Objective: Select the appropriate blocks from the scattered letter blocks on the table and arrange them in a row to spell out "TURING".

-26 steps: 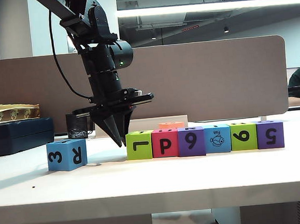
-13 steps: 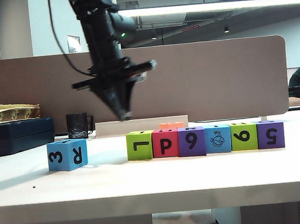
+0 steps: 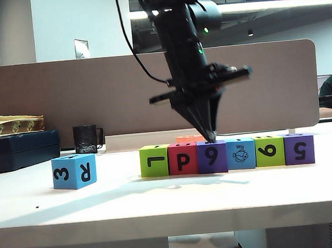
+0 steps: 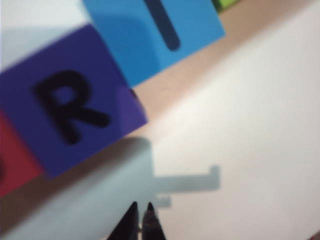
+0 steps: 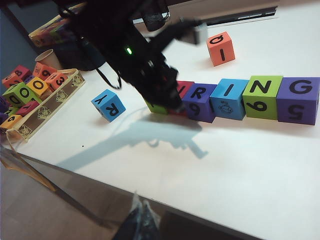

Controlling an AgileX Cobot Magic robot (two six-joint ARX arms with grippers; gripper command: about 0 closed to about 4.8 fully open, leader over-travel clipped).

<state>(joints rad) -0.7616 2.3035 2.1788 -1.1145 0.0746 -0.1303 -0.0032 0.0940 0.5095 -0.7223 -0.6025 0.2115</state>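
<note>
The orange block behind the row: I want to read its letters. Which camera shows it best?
The right wrist view: the orange block sits unobstructed, two lettered faces visible. The exterior view shows only a sliver of it behind the row; the left wrist view misses it.

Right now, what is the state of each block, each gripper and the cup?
Row of six letter blocks: side by side, tops showing R, I, N, G where visible.
Blue block: alone, apart from the row.
Orange block: alone behind the row.
Left gripper: jaws shut, empty, just in front of the purple block.
Right gripper: off the table edge, jaws shut, empty.
Black cup: upright.
</note>
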